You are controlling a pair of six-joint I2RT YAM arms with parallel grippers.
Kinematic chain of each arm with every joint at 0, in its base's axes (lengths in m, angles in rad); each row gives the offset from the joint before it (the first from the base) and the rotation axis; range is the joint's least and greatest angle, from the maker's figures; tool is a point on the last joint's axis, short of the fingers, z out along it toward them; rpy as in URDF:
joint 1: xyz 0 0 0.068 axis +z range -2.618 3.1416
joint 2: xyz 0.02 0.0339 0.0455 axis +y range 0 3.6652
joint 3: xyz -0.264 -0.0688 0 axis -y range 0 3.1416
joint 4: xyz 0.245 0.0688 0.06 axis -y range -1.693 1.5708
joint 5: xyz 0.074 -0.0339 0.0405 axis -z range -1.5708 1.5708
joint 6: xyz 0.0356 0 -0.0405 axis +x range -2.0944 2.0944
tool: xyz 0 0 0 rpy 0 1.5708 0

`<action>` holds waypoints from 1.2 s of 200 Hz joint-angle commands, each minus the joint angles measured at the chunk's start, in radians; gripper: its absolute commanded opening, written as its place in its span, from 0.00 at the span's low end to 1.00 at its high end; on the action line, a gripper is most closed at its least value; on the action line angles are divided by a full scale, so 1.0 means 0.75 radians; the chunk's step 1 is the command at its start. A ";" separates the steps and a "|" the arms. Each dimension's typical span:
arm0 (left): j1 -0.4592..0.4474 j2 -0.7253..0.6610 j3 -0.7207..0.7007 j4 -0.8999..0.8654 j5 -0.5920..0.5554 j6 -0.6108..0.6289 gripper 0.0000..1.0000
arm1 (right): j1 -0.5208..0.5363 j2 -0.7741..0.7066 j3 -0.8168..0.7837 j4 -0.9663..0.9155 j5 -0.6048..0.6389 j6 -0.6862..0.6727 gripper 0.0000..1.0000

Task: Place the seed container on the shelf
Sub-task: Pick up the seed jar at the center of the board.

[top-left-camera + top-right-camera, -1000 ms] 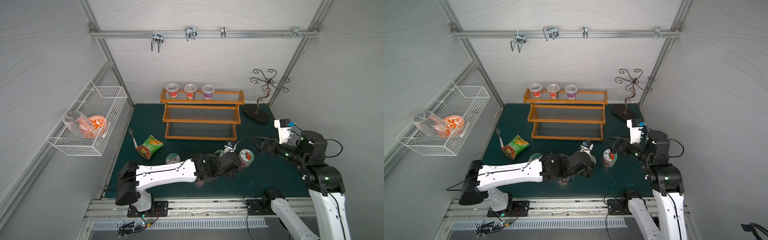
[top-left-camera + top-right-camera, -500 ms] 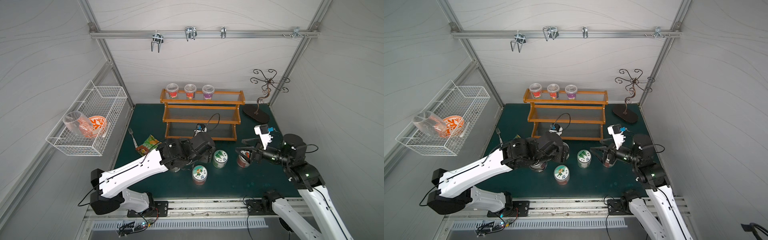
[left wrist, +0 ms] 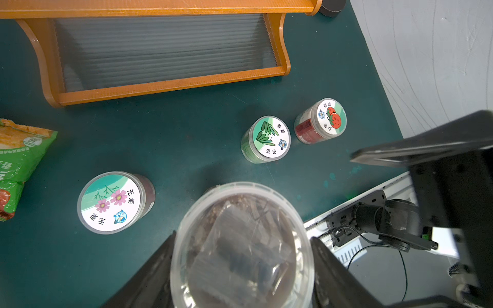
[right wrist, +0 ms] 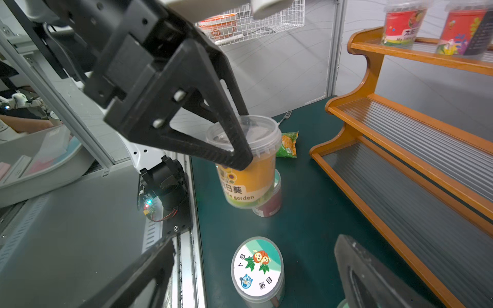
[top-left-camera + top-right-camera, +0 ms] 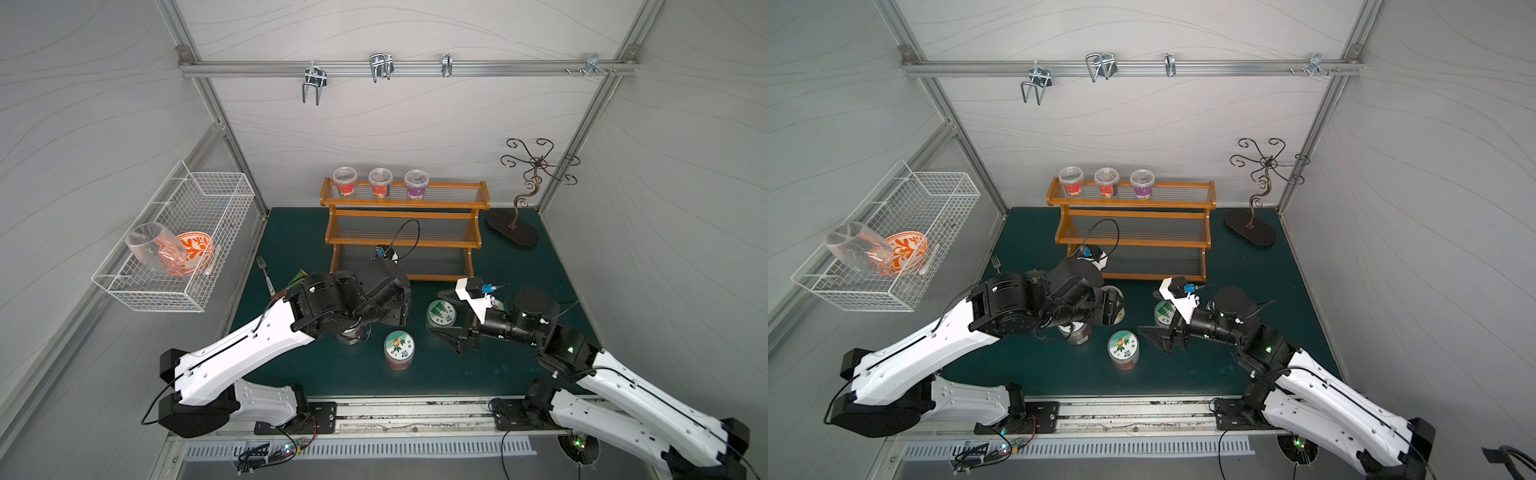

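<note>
Left gripper (image 3: pixel 242 240) clenched on seed container (image 4: pixel 248 170), fingers pinching just under its clear lid rim. Cup upright (orange body, sunflower label).
In right wrist view container sits centre frame; shelf (image 5: pixel 405 242) fills right side, apart from it.
Right gripper (image 5: pixel 434 311) released: jaws spread wide, holding nothing.
Three tubs (image 5: pixel 380 187) stand on shelf's top tier, upper centre in both top views.
</note>
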 commanded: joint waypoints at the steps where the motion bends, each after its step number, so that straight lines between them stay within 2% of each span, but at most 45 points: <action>1: 0.007 -0.048 0.046 0.019 0.009 -0.011 0.63 | 0.080 0.047 -0.027 0.206 0.190 -0.078 0.99; 35: 0.007 -0.087 0.018 0.037 0.004 -0.006 0.63 | 0.182 0.130 -0.043 0.346 0.375 -0.101 0.99; 108: 0.009 -0.120 -0.014 0.046 -0.014 -0.003 0.63 | 0.257 0.255 -0.019 0.470 0.313 -0.113 0.99; 204: 0.009 -0.128 -0.047 0.092 0.012 0.010 0.62 | 0.288 0.385 0.050 0.566 0.272 -0.075 0.99; 240: 0.008 -0.125 -0.049 0.118 0.030 0.020 0.61 | 0.292 0.415 0.062 0.587 0.270 -0.064 0.96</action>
